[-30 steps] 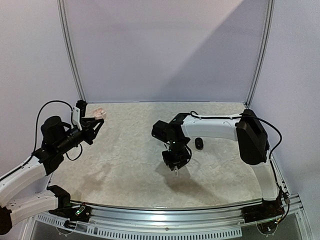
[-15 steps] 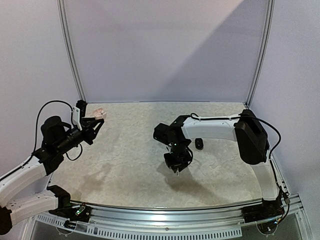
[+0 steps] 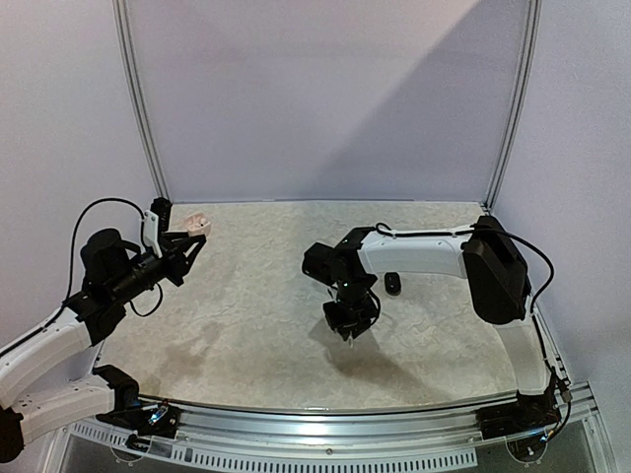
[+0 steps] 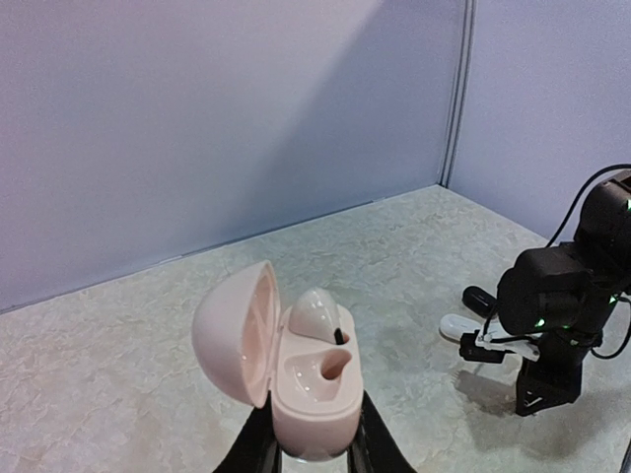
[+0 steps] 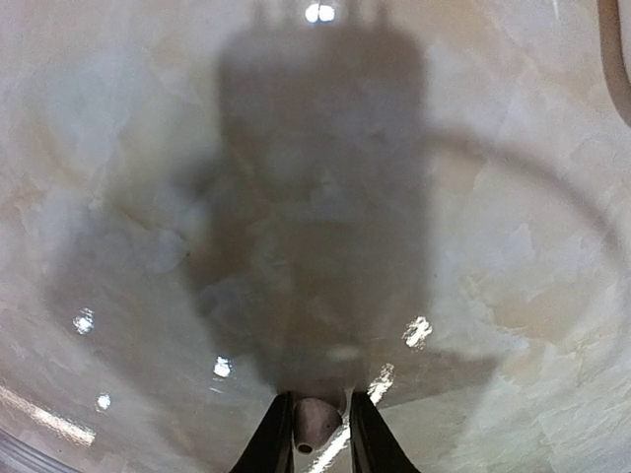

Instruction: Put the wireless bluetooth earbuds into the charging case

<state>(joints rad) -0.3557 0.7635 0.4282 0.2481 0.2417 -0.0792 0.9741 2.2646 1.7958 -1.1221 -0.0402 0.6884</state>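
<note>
Right end effector (image 3: 346, 323) is seen mid-desk, nearer the near edge than the far one, pointed down at the desk (image 3: 246, 330), with its shadow cast beneath. Its fingers are still closing around a small pale earbud (image 5: 316, 420), which is between the tips. A black pebble-shaped item (image 3: 393, 284) is seen on the desk just beyond it, toward the right edge; whether it is a case cannot be told. Left end effector (image 3: 194, 235) is raised near the far-left corner and clamped on the base of a pink charging case (image 4: 296, 389). The case is held upright with its lid swung open to the left. A second pale bud (image 4: 314, 311) is seated in the farther well. The nearer well is seen unfilled.
</note>
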